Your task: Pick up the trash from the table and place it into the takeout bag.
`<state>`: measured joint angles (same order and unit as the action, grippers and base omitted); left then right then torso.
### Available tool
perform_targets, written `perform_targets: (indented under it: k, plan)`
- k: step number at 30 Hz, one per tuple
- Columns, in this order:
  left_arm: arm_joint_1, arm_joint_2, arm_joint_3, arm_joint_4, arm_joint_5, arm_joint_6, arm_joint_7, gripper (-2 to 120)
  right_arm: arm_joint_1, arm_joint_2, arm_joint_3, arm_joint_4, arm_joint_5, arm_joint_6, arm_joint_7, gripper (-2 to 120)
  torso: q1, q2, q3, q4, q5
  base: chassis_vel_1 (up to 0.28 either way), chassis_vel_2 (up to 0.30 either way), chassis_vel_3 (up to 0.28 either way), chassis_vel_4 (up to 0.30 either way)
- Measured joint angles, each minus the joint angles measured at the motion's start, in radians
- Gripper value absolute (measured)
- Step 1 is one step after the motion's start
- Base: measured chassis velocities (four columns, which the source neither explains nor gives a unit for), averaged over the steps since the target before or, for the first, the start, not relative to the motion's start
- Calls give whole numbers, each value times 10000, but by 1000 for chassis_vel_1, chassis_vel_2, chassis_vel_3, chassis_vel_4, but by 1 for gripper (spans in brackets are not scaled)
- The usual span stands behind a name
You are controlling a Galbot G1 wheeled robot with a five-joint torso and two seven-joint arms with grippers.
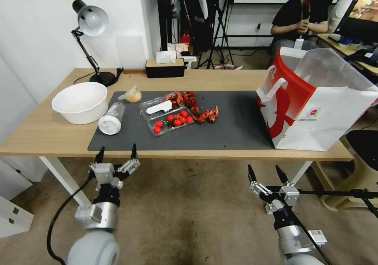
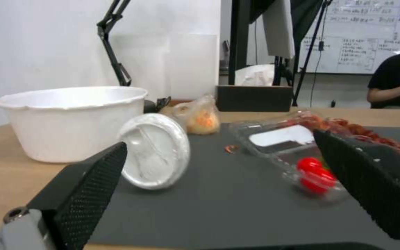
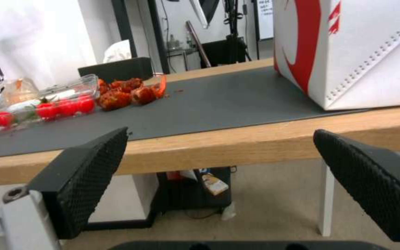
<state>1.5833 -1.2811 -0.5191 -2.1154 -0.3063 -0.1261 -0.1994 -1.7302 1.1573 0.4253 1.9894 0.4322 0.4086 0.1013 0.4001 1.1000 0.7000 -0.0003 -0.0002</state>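
Light-wood table [image 1: 47,133] with dark grey mat: clear white-capped bottle [image 1: 111,118] lies on its side at the mat's left end, small clear bag of orange food [image 1: 133,95] behind it, white-and-red paper takeout bag [image 1: 315,103] far right. My left gripper [image 1: 117,153] and right gripper [image 1: 267,174], both wide open and empty, hover before the near edge. I judge the bottle is best pinched across its body.

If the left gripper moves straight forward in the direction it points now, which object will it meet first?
Most likely the clear white-capped bottle, lying on its side on the dark mat with its cap facing the open left gripper. Depth is uncertain; the gripper hangs before the table edge.
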Motion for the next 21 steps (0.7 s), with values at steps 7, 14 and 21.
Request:
perform_targets:
  k: [7, 14, 21]
  plan:
    - [-1429, 1203, -392, 691, -1246, 216, -74, 100, 216, -114, -248, -91, -53, -184, 97, 100, 0, -1, 1, 2, 0, 0, 0, 0, 0]
    - [-2667, 1570, -146, 1219, -1954, 722, -110, 100, 226, -76, -249, -86, -151, -273, 149, 100, 1, -2, 1, 1, 1, 0, 0, 0, 0]
    - [-3190, 1847, -81, 1719, -2369, 1381, 72, 100, 234, -37, -246, -168, -246, -315, 192, 100, 0, -2, 1, 3, 1, 0, 0, 0, 0]
